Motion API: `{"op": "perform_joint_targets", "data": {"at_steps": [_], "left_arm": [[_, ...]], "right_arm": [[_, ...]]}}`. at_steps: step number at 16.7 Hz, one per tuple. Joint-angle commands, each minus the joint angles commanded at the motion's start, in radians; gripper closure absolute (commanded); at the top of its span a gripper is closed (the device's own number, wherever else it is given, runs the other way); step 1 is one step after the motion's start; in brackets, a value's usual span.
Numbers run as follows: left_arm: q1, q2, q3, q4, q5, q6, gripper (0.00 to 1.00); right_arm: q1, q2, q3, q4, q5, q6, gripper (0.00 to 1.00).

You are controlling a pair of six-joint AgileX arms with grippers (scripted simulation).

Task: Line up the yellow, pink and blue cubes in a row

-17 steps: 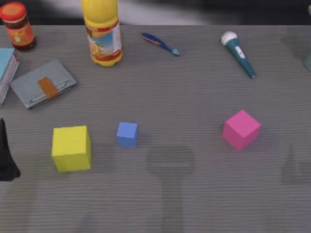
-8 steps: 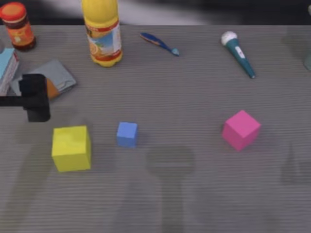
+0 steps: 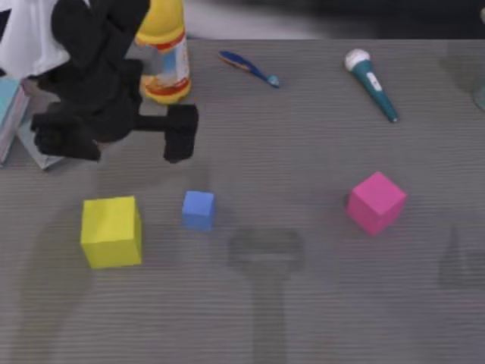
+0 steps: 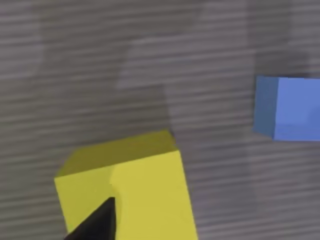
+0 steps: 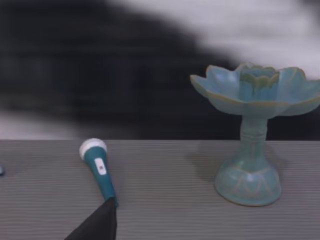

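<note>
The yellow cube (image 3: 111, 231) (image 4: 125, 195) sits at the front left of the table. The smaller blue cube (image 3: 198, 209) (image 4: 290, 107) stands just to its right, a small gap between them. The pink cube (image 3: 376, 202) rests alone far to the right, turned at an angle. My left gripper (image 3: 125, 145) hangs open above the table, behind the yellow and blue cubes, holding nothing. My right arm is outside the top view; its wrist view shows only a dark tip (image 5: 97, 225) of the gripper.
Along the back stand a yellow juice bottle (image 3: 163, 61), a blue toothbrush (image 3: 248, 68) and a teal microphone (image 3: 371, 83) (image 5: 100, 170). A teal lotus-shaped stand (image 5: 250, 150) sits at the far right. A book (image 3: 9, 106) lies at the left edge.
My left arm has swung in from the left edge toward the back and the right, now covering the jar and wallet. The cubes have not moved.
</note>
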Motion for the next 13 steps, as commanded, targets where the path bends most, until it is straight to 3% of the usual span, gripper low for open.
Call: {"op": "perform_joint_targets", "data": {"at_steps": [7, 13], "left_arm": [[-0.096, 0.405, 0.361, -0.205, 0.002, -0.069, 0.00], [-0.106, 0.445, 0.399, -0.223, 0.002, -0.076, 0.00]], "right_arm": [[0.000, 0.000, 0.000, 0.000, 0.000, 0.000, 0.00], [0.000, 0.000, 0.000, 0.000, 0.000, 0.000, 0.00]]}}
